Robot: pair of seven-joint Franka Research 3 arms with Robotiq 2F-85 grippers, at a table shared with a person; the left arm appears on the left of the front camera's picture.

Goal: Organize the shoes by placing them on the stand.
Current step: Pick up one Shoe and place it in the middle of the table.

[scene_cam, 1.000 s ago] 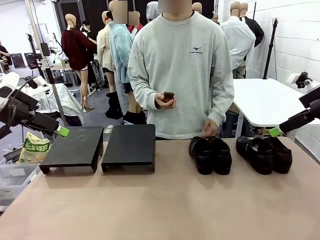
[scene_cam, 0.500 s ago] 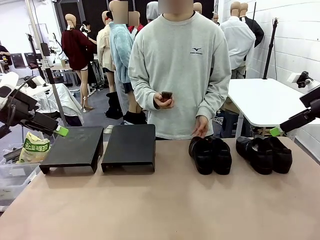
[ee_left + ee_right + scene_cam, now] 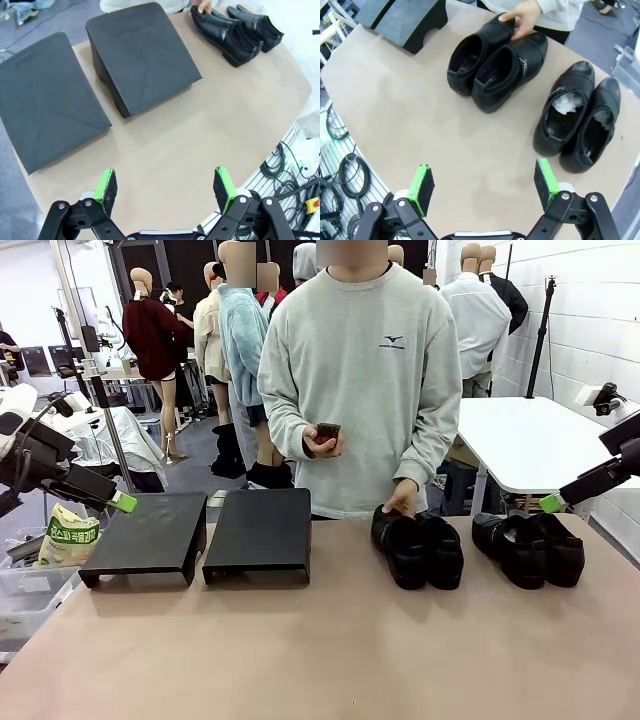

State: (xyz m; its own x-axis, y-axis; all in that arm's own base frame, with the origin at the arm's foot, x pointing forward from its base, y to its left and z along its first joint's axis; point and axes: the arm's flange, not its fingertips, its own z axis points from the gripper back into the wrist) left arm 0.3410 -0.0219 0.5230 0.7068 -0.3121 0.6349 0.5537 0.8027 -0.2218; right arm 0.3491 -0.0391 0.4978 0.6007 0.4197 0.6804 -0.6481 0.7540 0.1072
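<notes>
Two pairs of shoes (image 3: 420, 550) on the table (image 3: 320, 640) at two o'clock, a person's hand (image 3: 402, 500) resting on one; stands (image 3: 258, 532) at ten o'clock unfilled; left gripper (image 3: 165, 185) and right gripper (image 3: 483, 184) spread wide, empty; pick-up not begun, next seemingly a reach for a shoe.

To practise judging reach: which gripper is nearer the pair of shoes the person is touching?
Right. The right gripper hovers right of the touched pair, just beyond the other pair; the left gripper hangs far left, by the left stand's outer edge.
</notes>
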